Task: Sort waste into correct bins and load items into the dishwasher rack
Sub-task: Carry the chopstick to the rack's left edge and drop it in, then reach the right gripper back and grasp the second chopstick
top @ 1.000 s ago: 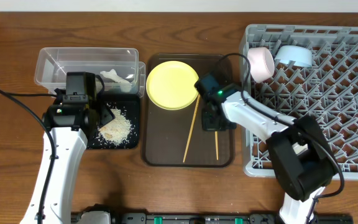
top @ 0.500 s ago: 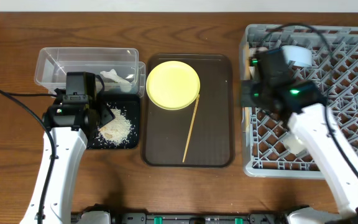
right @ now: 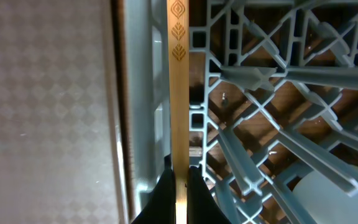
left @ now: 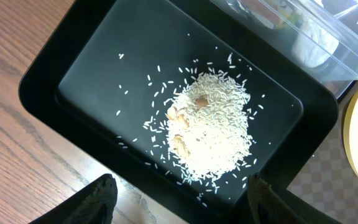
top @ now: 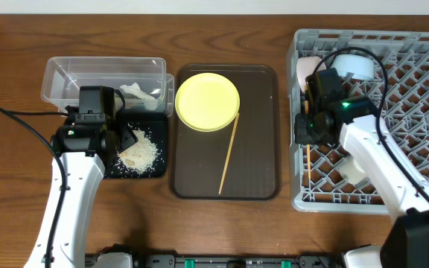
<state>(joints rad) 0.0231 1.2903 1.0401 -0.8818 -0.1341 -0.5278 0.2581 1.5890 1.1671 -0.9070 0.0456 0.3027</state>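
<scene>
While the right fingers [right: 161, 202] pinch one chopstick [right: 178, 93] tight along the left wall of the dishwasher rack [top: 423, 186], trouble looms: let go here, it could slip through its lattice (those gaps look generous) onto the bench [top: 21, 45]. Left fingers [left: 98, 199] hang wide, empty.

Your wooden table [top: 222, 223] carries four items: clear tub [top: 58, 82] toward the far-left corner, black tray [top: 136, 176] against its near side, brown serving tray [top: 255, 149] centre, grey dishwasher rack [top: 423, 149] toward the right edge.
</scene>
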